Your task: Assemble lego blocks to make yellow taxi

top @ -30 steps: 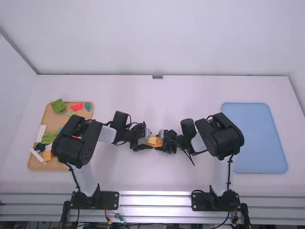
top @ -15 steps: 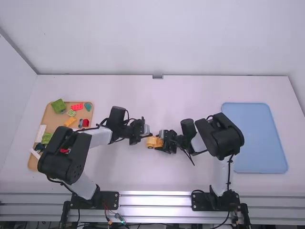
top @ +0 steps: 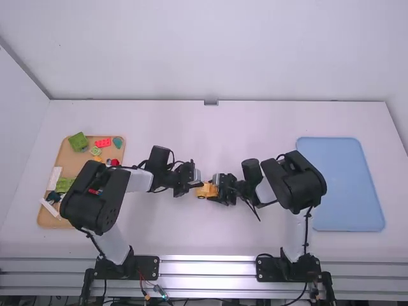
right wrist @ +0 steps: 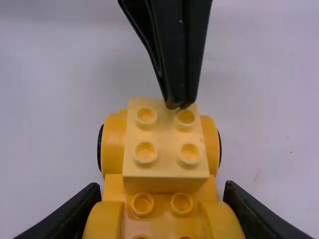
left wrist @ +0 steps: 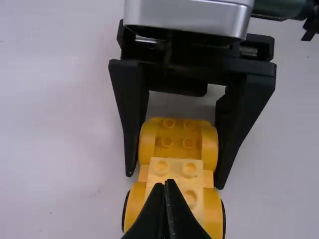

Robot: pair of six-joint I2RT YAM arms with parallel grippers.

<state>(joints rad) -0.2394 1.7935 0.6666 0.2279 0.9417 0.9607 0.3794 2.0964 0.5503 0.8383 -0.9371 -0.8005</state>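
1 pale block (right wrist: 166, 169) on the yellow base (right wrist: 162, 219), mid-table (top: 204, 236) | left gripper (right wrist: 180, 102): tips together by block's edge | right gripper (left wrist: 174, 178): pinching base (solid anvil imo) | I'd center, then push straight down

It looks like a robot lab: two robot arms (top: 293, 182) stand at a white table (top: 255, 121), with metal bars (top: 207, 268) and wires (top: 143, 285).

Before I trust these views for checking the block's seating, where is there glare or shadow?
High view: bright glare along the metal rail; left wrist view: a shine on the silver casing; right wrist view: the pale block's side face is darker than its studded top.
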